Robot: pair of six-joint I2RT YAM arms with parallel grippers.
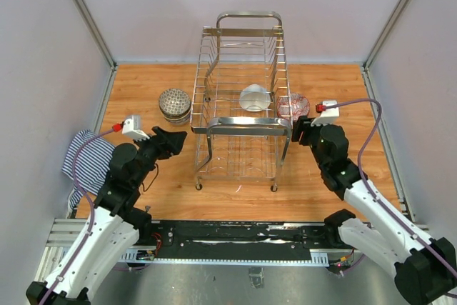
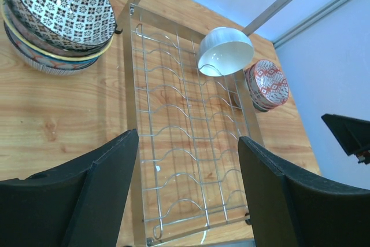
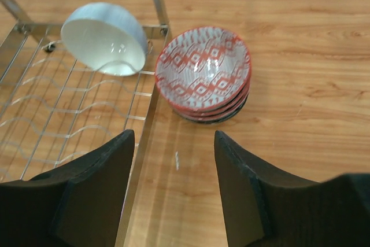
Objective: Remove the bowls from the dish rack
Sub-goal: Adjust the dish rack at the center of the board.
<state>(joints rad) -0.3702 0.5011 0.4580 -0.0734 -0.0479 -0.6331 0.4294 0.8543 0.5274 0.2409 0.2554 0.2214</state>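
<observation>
The wooden table (image 1: 343,91) is bearing the dish rack (image 1: 243,123) mid-table, dark-patterned bowls (image 1: 175,103) sitting stacked left of it, red-patterned bowls (image 1: 293,106) right, striped cloth (image 1: 87,158) lying near-left.

The top view looks down from behind on the whole worktop (image 1: 343,91). Both close wrist views share the white bowl (image 2: 225,50).

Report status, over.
Left gripper open, empty. Right gripper open, empty. One white bowl in dish rack. Black-patterned stack left, red-patterned stack right; nothing blocking.
</observation>
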